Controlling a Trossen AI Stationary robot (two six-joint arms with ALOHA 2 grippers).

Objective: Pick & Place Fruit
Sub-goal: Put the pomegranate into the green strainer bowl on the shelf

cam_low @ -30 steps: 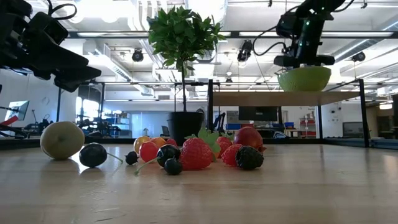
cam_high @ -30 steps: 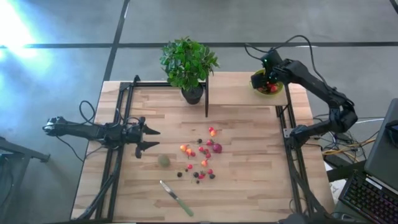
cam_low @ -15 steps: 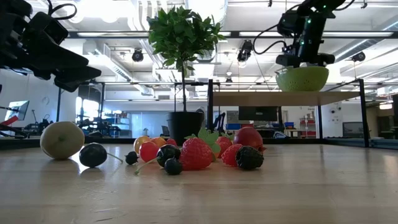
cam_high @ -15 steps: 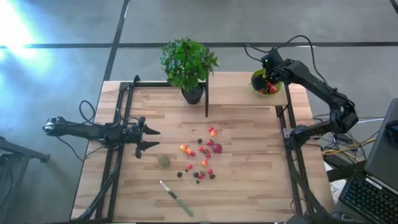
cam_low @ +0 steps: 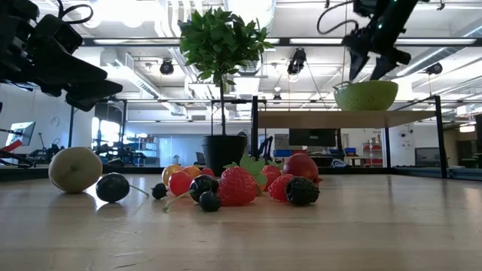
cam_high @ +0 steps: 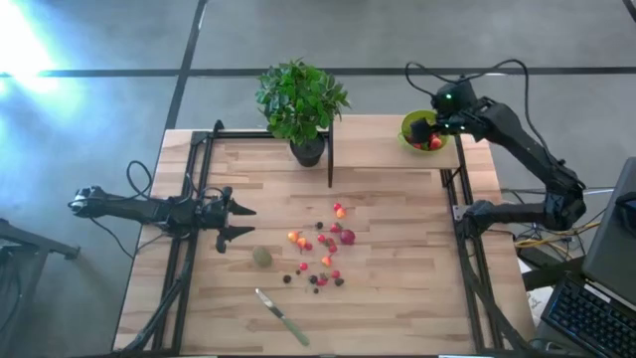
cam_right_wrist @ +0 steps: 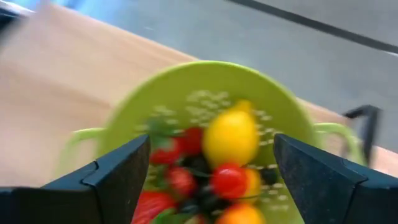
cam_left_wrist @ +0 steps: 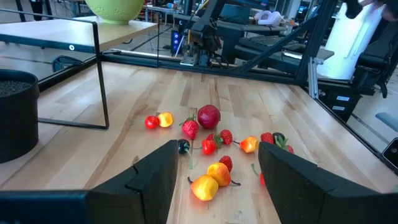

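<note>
Hovering over the bowl (cam_high: 426, 131) at the bench's far right corner, right gripper (cam_high: 438, 123) jaws apart and empty, drop apparently done; next, probably reaching back for mid-bench fruit (cam_high: 320, 255), left gripper (cam_high: 238, 222) idle, jaws apart.

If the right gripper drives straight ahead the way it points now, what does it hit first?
Most likely the yellow lemon lying on the fruit pile in the lime-green round bowl. The open right gripper points straight into that bowl; depth is hard to judge.
</note>
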